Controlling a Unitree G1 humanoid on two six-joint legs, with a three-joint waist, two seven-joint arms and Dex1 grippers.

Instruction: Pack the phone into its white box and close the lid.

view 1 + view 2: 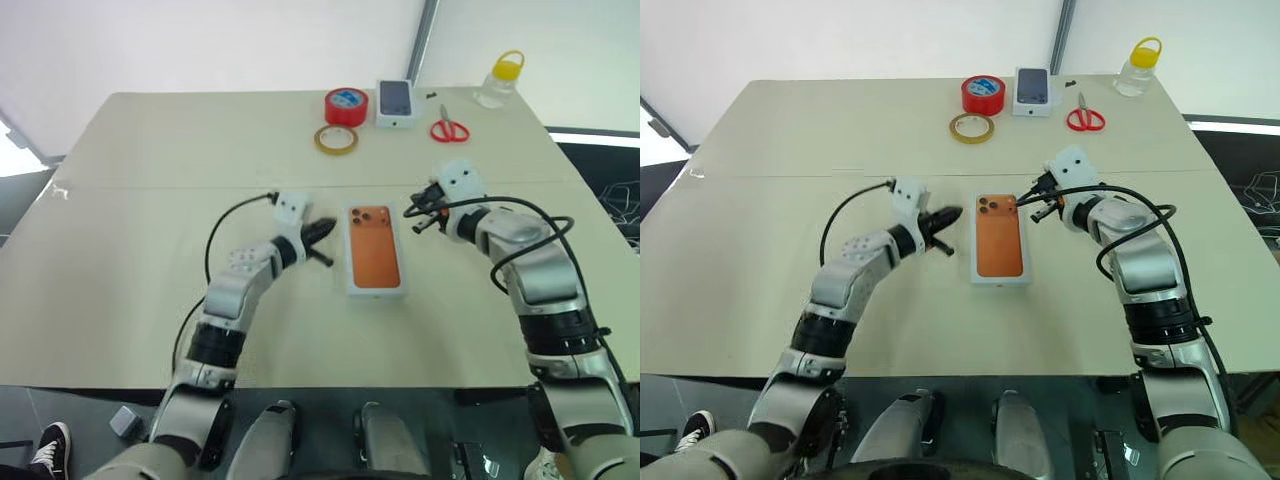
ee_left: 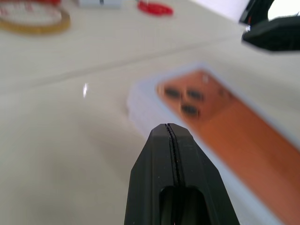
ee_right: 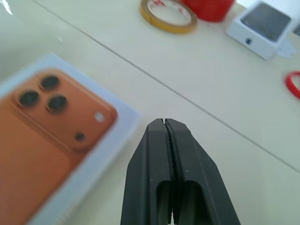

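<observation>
Our left gripper (image 1: 322, 240) hangs above the table (image 1: 150, 200) just left of the box, its arm bent in from the left and its fingers pressed together on nothing. Our right gripper (image 1: 422, 212) sits off the box's far right corner, pointing in and slightly down, fingers likewise pinched together and empty. Between them the lid (image 1: 375, 251) with its orange phone picture lies flat, covering the white box; we cannot see the phone itself. Well beyond, along the far edge, sit a red tape roll (image 1: 346, 105), a clear tape ring (image 1: 336, 139), a small white box (image 1: 396, 102), red scissors (image 1: 449, 127) and a yellow-capped bottle (image 1: 500, 80). Nothing lies between our grippers and the lid.
</observation>
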